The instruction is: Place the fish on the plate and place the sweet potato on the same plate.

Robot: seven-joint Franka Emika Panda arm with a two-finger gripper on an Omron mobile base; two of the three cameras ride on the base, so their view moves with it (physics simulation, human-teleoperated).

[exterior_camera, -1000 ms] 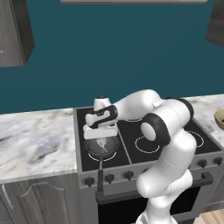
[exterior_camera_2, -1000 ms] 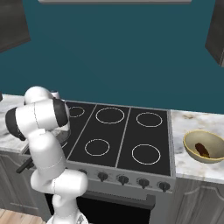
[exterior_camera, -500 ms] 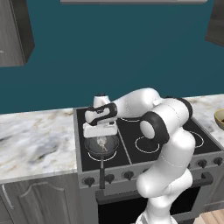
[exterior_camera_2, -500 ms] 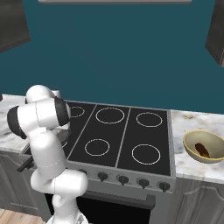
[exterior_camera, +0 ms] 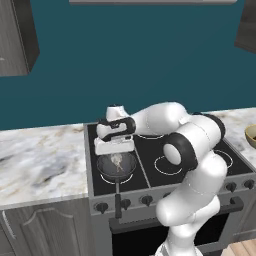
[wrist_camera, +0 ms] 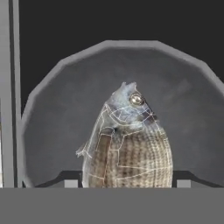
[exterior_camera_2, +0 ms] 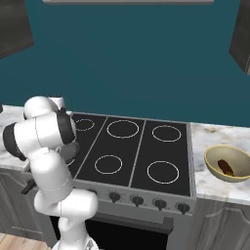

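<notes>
Even, diffuse rendered light fills both base views, with no hard shadows on the marble counter (exterior_camera: 40, 160) and soft shading under the white arm (exterior_camera: 192, 165). The stove (exterior_camera_2: 132, 151) top is matte black, without glare. The hand view is dimmer, coarse and blocky, and the fish (wrist_camera: 129, 146) looks slightly soft.

dark frying pan (exterior_camera: 116, 166), black stove (exterior_camera_2: 136, 154), tan bowl (exterior_camera_2: 228, 163)

Base views flank stove (exterior_camera: 150, 155); hand view close above pan (wrist_camera: 52, 131).

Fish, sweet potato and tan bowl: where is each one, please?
fish (wrist_camera: 129, 148), hand view, on its scaled flank.
sweet potato (exterior_camera_2: 225, 166), right base view, on its middle.
tan bowl (exterior_camera_2: 216, 168), right base view, on its inner wall.
</notes>
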